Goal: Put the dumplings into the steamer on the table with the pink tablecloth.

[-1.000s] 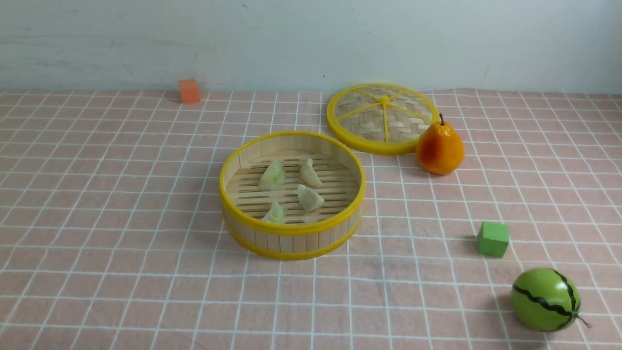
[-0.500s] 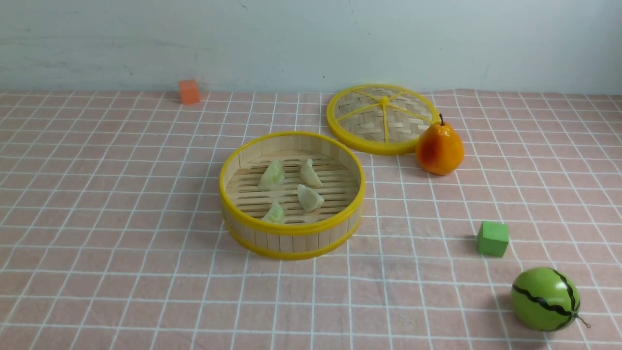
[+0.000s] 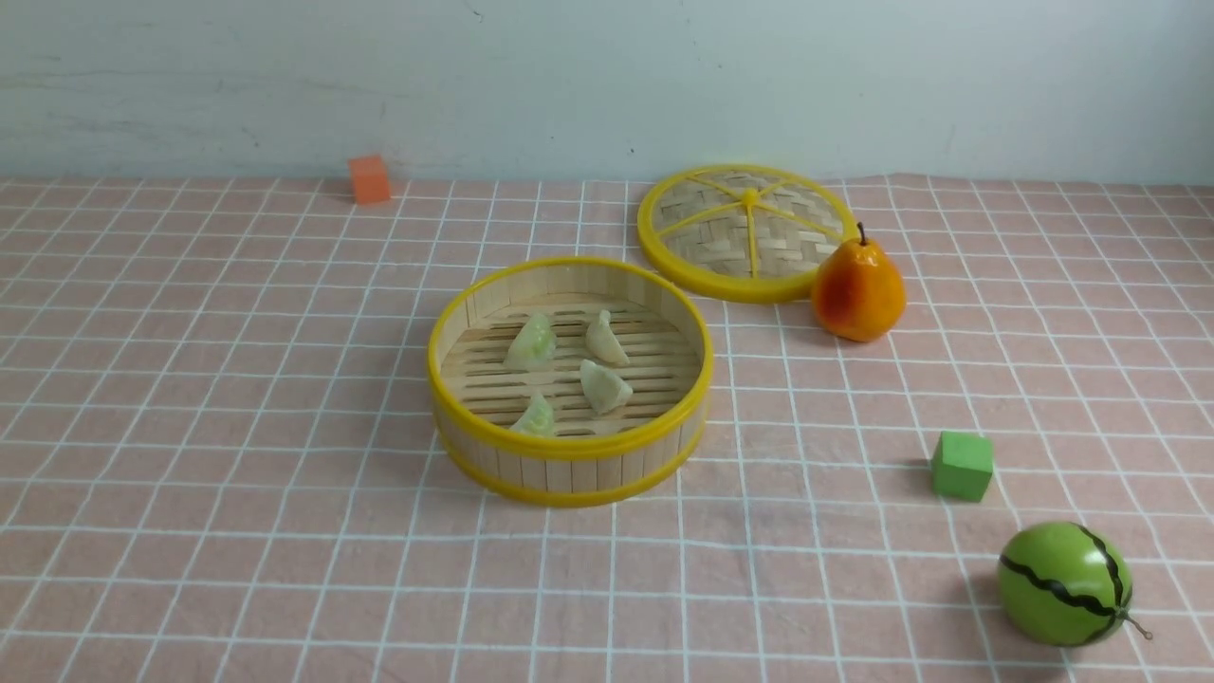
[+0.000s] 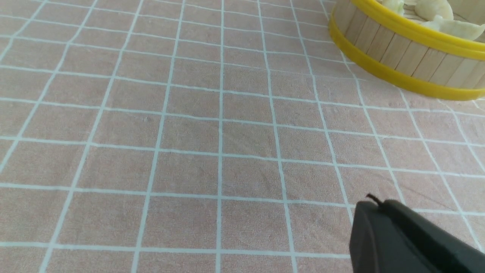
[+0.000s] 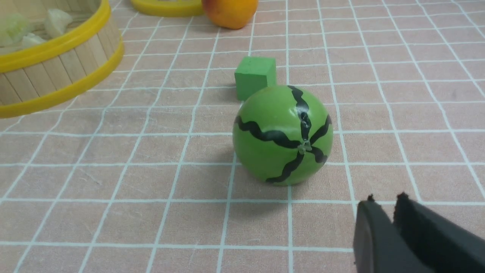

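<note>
The steamer (image 3: pixel 569 455) stands mid-table on the pink tablecloth (image 3: pixel 237 379). Several dumplings lie on its slatted floor, among them a pale green one (image 3: pixel 531 343), a whitish one (image 3: pixel 605 338) and another (image 3: pixel 604 386). No arm shows in the front view. In the left wrist view my left gripper (image 4: pixel 373 203) is shut and empty over bare cloth, well short of the steamer (image 4: pixel 401 57). In the right wrist view my right gripper (image 5: pixel 384 201) has a narrow gap between its fingertips and holds nothing; it hangs just short of the toy watermelon (image 5: pixel 282 134).
A woven yellow-rimmed lid (image 3: pixel 747 230) lies behind the steamer, with an orange pear (image 3: pixel 857 289) beside it. A green cube (image 3: pixel 962 465) and the watermelon (image 3: pixel 1062 583) sit at the front right. An orange cube (image 3: pixel 369 178) stands by the back wall.
</note>
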{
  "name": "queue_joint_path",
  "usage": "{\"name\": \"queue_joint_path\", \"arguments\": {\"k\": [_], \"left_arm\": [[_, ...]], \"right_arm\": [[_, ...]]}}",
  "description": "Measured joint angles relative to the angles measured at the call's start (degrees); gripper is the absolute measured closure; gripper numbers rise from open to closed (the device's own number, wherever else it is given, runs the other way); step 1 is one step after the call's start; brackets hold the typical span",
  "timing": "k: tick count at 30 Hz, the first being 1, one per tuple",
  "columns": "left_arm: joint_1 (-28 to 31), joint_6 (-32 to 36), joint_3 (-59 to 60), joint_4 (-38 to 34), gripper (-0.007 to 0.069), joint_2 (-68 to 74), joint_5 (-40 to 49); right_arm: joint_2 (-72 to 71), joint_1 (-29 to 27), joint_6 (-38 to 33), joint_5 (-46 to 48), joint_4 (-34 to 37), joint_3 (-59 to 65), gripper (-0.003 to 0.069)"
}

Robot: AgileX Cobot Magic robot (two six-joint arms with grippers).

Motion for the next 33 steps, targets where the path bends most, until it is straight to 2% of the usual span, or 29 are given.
{"name": "queue_joint_path", "arguments": {"k": [33], "left_arm": [[0.00, 0.16, 0.00, 0.00, 0.0636, 0.00, 0.01]], "right_arm": [[0.00, 0.00, 0.00, 0.00, 0.00, 0.00, 0.0554]]}}
